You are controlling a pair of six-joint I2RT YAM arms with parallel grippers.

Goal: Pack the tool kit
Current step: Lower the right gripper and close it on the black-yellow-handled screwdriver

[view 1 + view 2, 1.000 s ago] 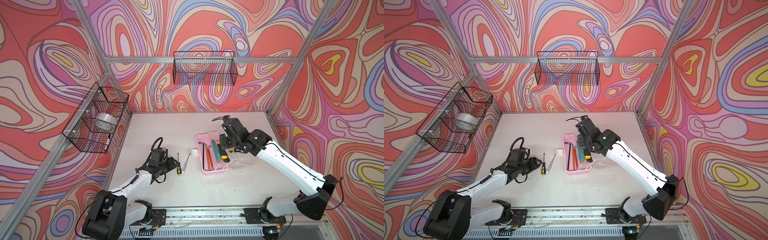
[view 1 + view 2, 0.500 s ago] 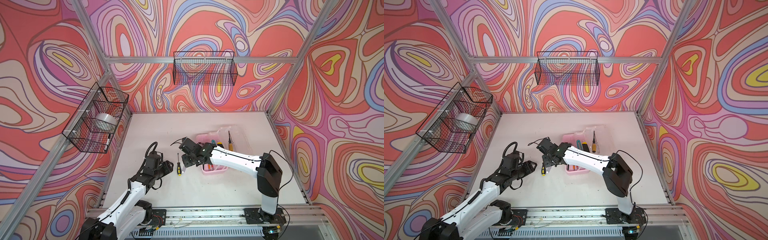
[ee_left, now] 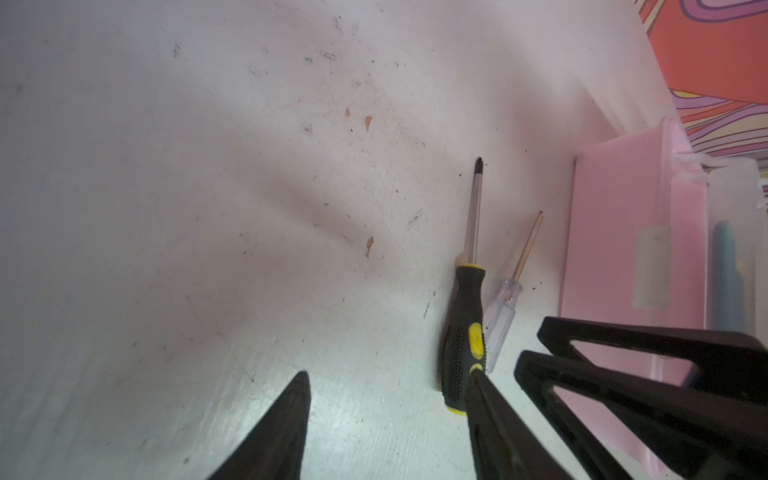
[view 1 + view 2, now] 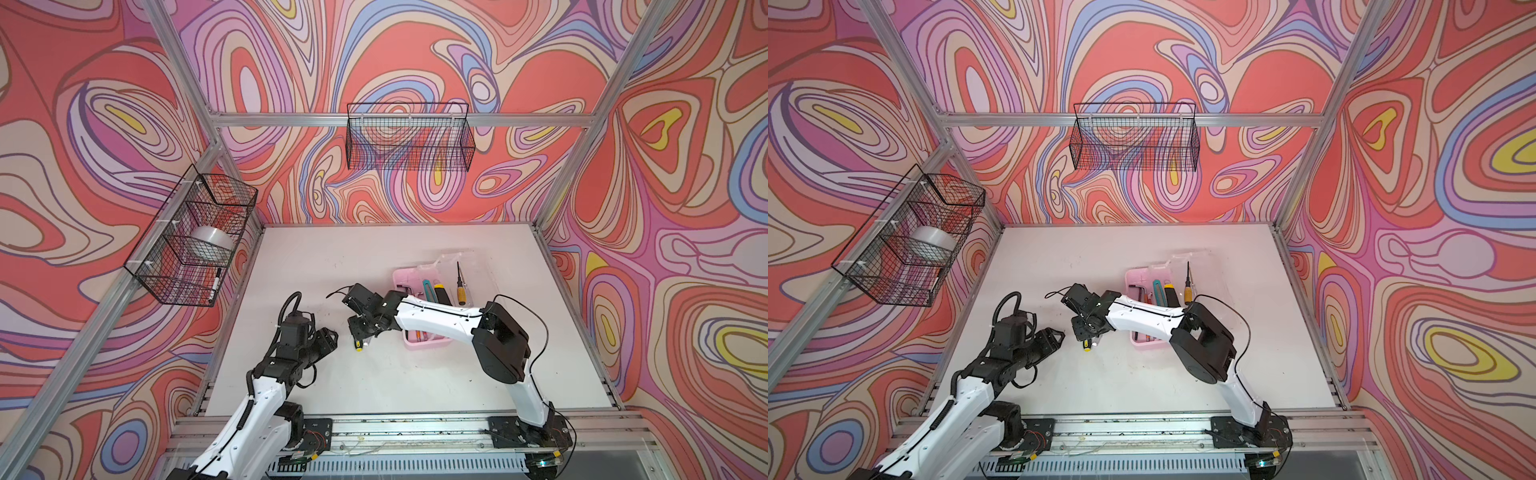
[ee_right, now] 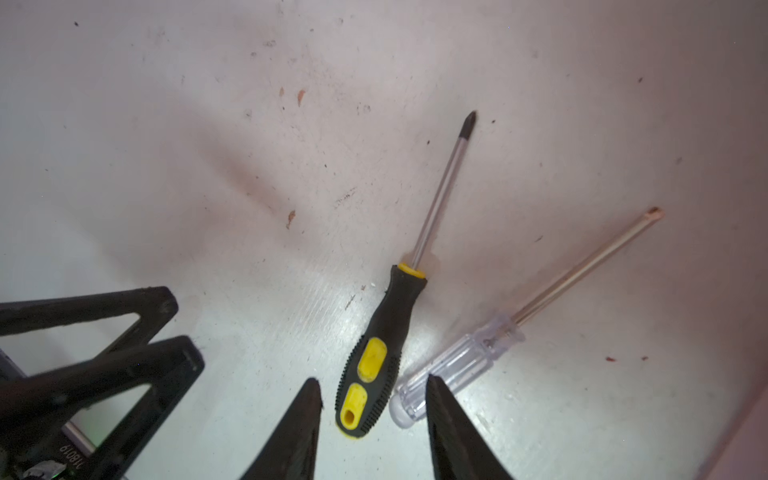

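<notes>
White table (image 4: 374, 382), scuffed.
Left claw (image 3: 389, 374): wide, holding nothing, low over the table, just beside the black driver (image 5: 395, 307).
Right claw (image 5: 372, 380): parted, straddling the butt ends of the black driver and the clear driver (image 5: 490, 340). Both lie flat, side by side, and no grip is visible.
Both top views show only the two butts under the right claw. The wrist views show the drivers whole.
Beyond: pink case (image 4: 401, 276), open, with the right arm crossing it. Teal knife (image 4: 428, 287) and yellow knife (image 4: 440, 293) lie inside. Orange driver (image 4: 460, 291) lies on the clear lid (image 4: 473, 266).
Far: side basket (image 4: 191, 237) with tape (image 4: 212, 243); back basket (image 4: 409, 137).
</notes>
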